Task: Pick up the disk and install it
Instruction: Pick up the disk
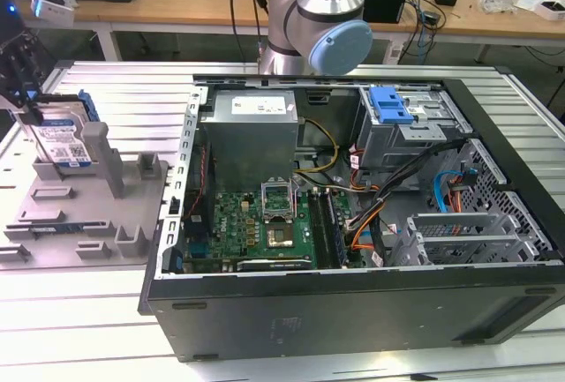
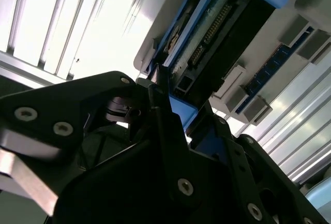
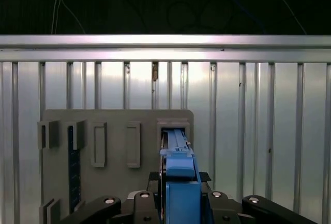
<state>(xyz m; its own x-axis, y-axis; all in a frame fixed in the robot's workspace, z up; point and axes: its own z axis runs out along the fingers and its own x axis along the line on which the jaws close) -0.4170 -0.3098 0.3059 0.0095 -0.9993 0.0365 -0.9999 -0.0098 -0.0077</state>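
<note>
Exterior view showed the disk (image 1: 64, 142) standing on edge in the grey fixture (image 1: 88, 214) on the table (image 1: 124, 91), long axis upright, its top edge pinched between narrowly set jaws directly above.

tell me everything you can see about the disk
The disk is a flat silver rectangle with a white-and-blue label, framed by a blue plastic rail. It stands upright on edge at a slot of the grey holder, at the exterior view's left, outside the computer case. The black claw is closed on its upper blue edge. In the second wrist view its dark end face shows a row of connector pins.
</note>
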